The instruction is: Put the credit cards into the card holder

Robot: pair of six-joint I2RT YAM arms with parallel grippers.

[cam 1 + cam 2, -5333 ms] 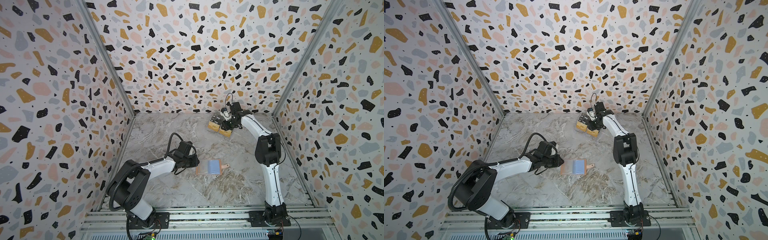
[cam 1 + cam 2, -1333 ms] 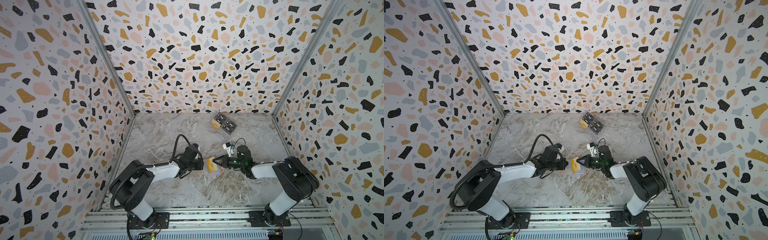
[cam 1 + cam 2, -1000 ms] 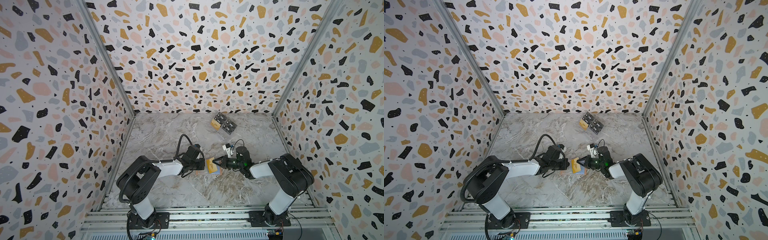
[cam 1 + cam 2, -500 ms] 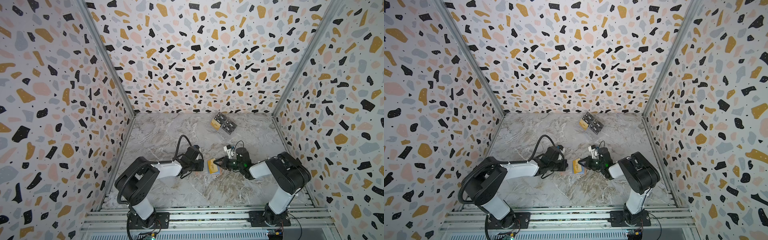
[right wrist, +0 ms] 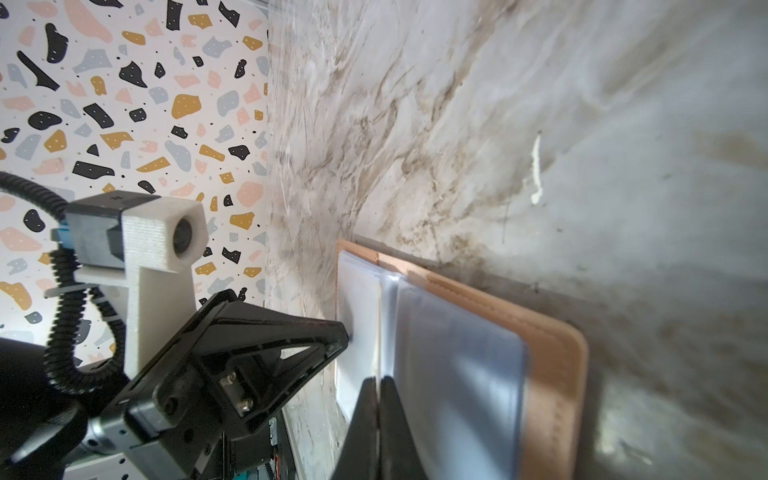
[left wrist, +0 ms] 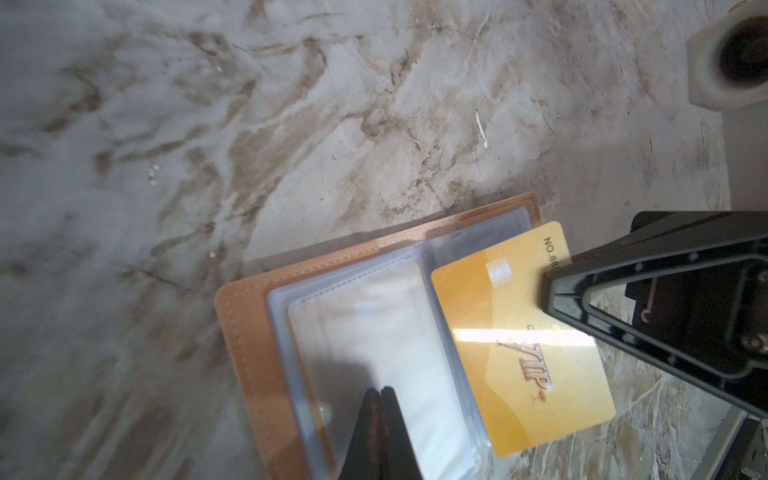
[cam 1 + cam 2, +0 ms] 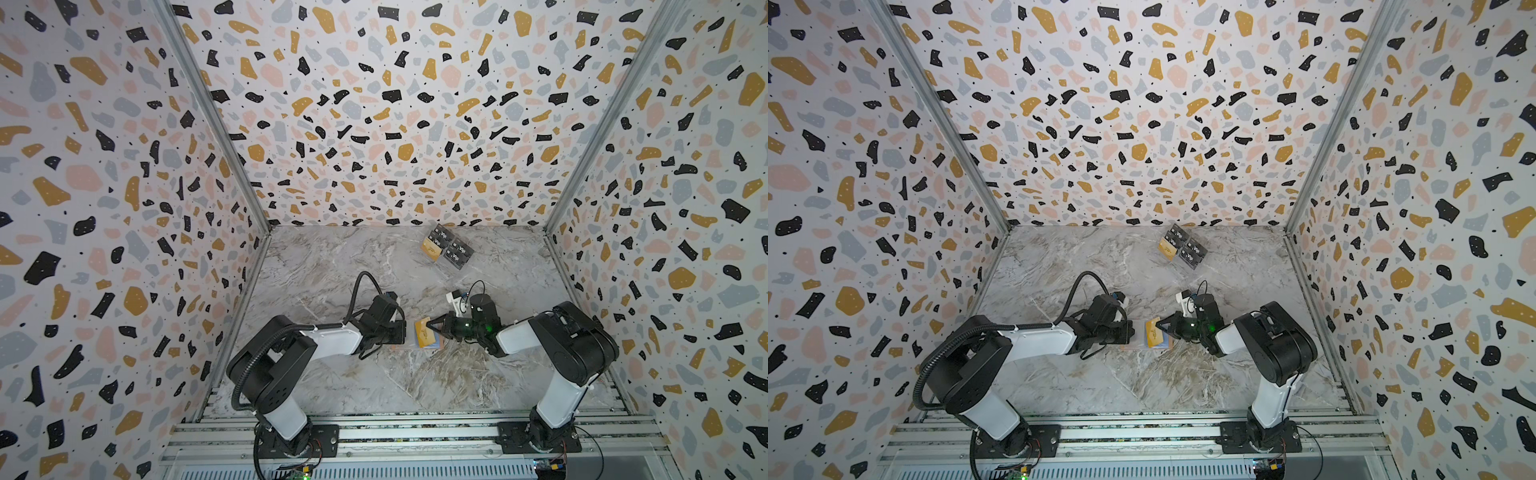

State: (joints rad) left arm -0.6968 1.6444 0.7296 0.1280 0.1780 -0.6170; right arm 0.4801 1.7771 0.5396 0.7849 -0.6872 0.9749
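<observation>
While your left gripper [image 6: 380, 395], jaws together, pins the open holder [image 6: 245, 332] mid-table, with the right gripper [image 6: 550, 291] clamped on the gold card [image 6: 511, 345] above it, lower its leading edge and ease it into 1 sleeve [image 6: 374, 324].

Top views, both: high, far above the card holder [image 7: 438, 344], looked down, sharing the whole scene. Wrist views: close, low, faced the card holder [image 6: 249, 332] from opposite sides.

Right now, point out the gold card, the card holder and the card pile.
gold card [image 6: 511, 386], left wrist view, printed face
card holder [image 6: 245, 332], left wrist view, tan cover edge
card pile [image 7: 456, 254], in a top view, black card
</observation>
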